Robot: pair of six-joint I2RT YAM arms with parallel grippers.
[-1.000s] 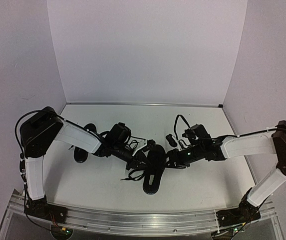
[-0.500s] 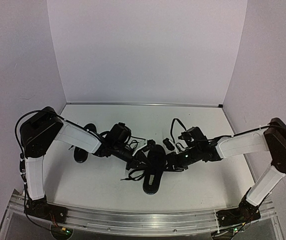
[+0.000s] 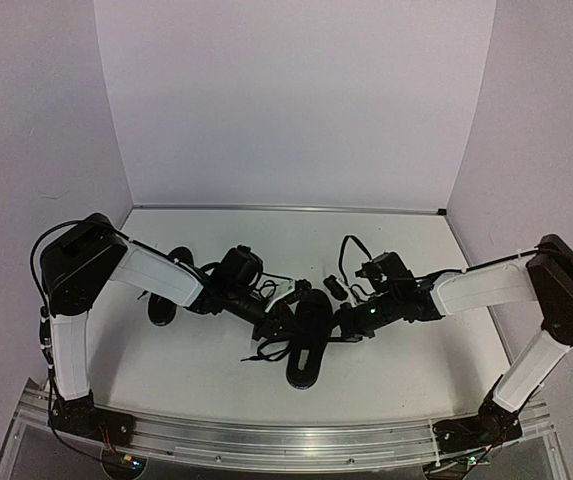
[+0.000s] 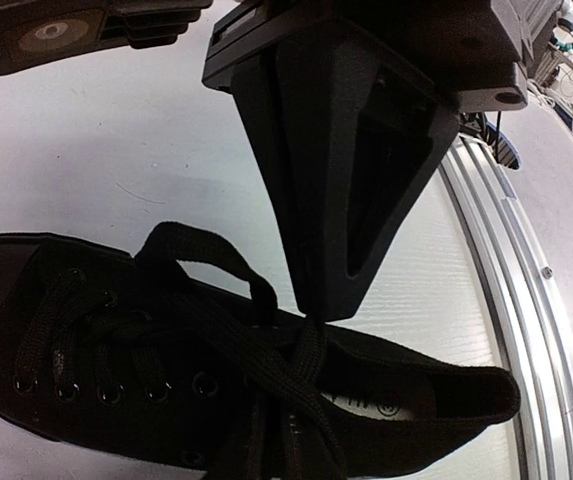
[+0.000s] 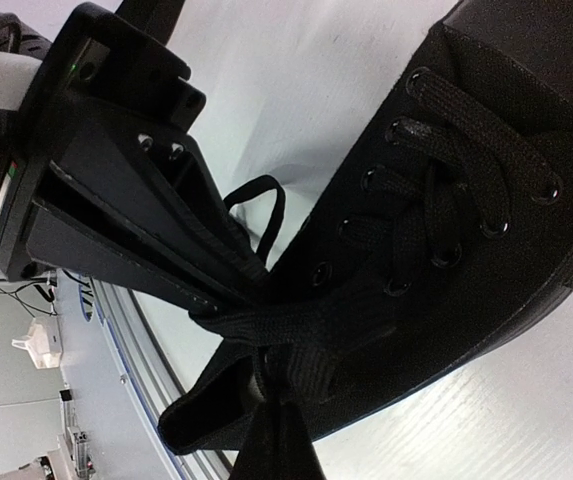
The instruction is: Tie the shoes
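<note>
one black shoe [image 3: 304, 340] lies in the middle of the desk [image 3: 196, 375], heel end toward the near edge, and the other shoe [image 3: 166, 292] sits well apart behind the left arm. its laces [image 4: 266, 365] cross above the top eyelets, with one loop standing up beside them. the left fingers [image 4: 318, 305] come to a closed tip that seems pinched on a strand at that crossing. the right fingers [image 5: 278, 440] are closed on a strand from the opposite side. the step looks like drawing the knot snug: pull both strands outward evenly and low, so the shoe does not drag or tip, and stop before the loop slips through
</note>
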